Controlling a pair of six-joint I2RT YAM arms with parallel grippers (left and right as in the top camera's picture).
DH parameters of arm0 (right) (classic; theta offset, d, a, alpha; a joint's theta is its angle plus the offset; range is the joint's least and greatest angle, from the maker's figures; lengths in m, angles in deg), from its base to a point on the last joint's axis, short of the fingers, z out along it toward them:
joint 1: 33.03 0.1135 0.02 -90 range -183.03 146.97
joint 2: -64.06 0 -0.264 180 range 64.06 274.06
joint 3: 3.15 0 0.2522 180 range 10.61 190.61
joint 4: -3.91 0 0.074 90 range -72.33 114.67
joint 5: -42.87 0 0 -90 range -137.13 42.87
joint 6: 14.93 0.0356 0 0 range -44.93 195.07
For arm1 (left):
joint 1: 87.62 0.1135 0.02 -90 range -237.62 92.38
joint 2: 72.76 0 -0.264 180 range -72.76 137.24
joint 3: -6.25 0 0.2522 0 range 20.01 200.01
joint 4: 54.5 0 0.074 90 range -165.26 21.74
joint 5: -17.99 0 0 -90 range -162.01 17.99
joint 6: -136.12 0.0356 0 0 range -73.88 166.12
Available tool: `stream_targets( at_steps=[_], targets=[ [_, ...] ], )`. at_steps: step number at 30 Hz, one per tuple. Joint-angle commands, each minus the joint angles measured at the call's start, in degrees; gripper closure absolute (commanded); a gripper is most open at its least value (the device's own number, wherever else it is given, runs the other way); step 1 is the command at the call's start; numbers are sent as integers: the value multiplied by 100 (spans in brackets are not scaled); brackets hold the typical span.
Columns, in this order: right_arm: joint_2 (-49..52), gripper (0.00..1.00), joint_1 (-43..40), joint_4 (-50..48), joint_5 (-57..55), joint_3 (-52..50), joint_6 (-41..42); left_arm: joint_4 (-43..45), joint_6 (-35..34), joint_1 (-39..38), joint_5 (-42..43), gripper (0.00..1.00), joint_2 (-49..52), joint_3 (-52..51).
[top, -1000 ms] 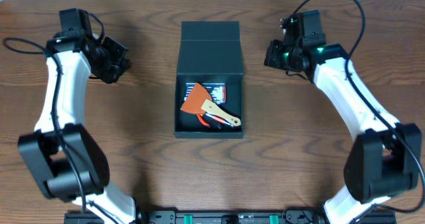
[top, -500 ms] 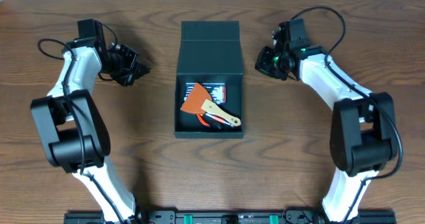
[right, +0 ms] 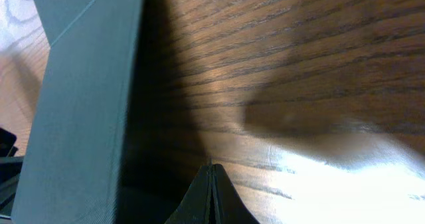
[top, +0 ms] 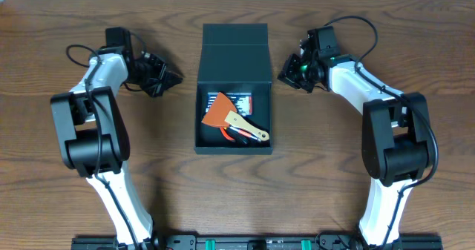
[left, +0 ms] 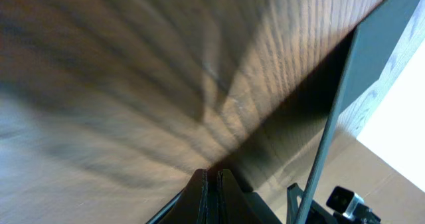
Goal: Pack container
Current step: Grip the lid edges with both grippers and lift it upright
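The container (top: 234, 63) is a square matte black-green box at the table's middle, its flap lid (top: 235, 35) folded back at the far side. Inside lie an orange scraper with a tan handle (top: 226, 113) and a red-handled tool (top: 236, 135). My left gripper (top: 175, 78) is shut and empty, just left of the box; its wrist view shows the box wall (left: 342, 104) ahead of the closed fingers (left: 213, 174). My right gripper (top: 284, 74) is shut and empty, just right of the box; its wrist view shows the box wall (right: 86, 98) beside the closed fingers (right: 211, 167).
The brown wooden table (top: 133, 161) surrounds the box. Black cables loop off both arms near the far edge. A black rail (top: 245, 242) runs along the near edge.
Both grippers have swung inward toward the box, the left one moving right and the right one moving left. The box and its contents have not moved.
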Motion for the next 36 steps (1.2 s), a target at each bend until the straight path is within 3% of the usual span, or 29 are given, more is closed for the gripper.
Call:
stream_targets(
  at_steps=[1,24,31,36],
  targets=[
    [155,99,13,-48,153,96,157,138,-170,-175,129,95,146,-22],
    [533,99,315,-981,308,94,299,894,-529,-568,284,94,264,-22],
    [529,99,330,-2098,671,96,-313,1541,-496,-562,885,94,264,17],
    [474,99,330,-2653,894,96,-800,1574,-94,-514,1207,94,262,175]
  ],
)
